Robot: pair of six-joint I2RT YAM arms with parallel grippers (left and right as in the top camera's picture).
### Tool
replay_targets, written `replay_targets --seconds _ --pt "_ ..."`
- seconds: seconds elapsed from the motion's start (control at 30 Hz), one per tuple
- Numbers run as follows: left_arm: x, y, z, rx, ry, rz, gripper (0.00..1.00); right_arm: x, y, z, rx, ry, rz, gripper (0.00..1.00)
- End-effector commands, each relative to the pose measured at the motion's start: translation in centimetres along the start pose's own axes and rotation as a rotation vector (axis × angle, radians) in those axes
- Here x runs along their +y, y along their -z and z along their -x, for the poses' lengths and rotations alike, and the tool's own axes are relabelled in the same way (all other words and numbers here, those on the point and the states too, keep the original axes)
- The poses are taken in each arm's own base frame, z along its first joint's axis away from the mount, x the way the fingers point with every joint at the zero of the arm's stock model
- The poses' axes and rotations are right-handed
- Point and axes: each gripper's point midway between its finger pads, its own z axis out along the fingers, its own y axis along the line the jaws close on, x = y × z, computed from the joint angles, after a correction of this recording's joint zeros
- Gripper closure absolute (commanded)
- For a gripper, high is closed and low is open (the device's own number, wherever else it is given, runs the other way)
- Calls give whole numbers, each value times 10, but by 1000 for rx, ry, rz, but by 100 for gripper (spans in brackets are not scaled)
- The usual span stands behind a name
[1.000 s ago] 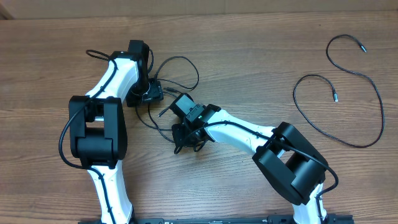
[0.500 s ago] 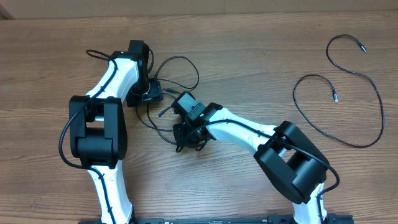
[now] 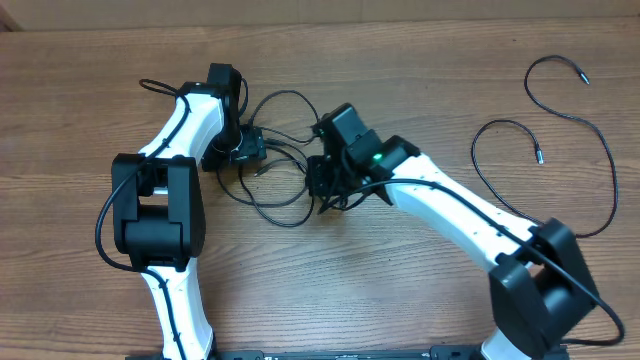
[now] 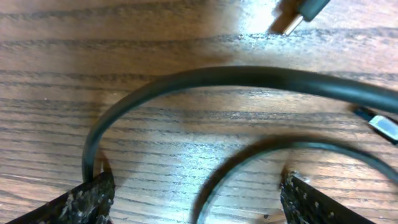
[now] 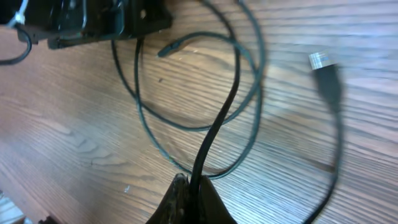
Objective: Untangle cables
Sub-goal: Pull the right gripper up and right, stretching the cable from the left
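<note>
Right claw point(image 5: 189, 186) pinches a black cable point(image 5: 217, 124).

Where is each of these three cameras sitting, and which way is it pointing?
Overhead: fixed above, facing straight down at the table, the tangled cables, both arms, the left hand and right hand.
Left wrist: on the left arm, facing down close at cable loops; its spread fingertips show.
Right wrist: on the right arm, facing down past its shut fingers pinching one cable.
Shared: overhead and right wrist both show the left hand and tangle.
</note>
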Motion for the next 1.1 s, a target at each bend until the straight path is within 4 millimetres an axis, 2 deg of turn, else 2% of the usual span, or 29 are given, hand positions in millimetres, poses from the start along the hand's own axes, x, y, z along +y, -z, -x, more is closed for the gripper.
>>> replay_targets --seconds 0.0,0.23,0.47,0.77,0.97,1.07 --pt "10 -29 -16 71 -12 43 2 -3 33 23 -102 0 -18 96" --pt "20 -28 -13 63 25 68 0 -31 79 38 -198 -57 -94 96" --pt "36 -28 -10 67 77 78 0 -50 108 48 -253 -105 -115 96" --pt "53 -28 -9 75 135 89 0 -65 146 65 -357 -147 -111 96" --pt "32 -27 -11 107 88 -49 0 -66 192 77 -495 -136 -105 96" --pt "12 -23 -14 125 21 -171 1 -70 222 83 -592 -143 -119 96"
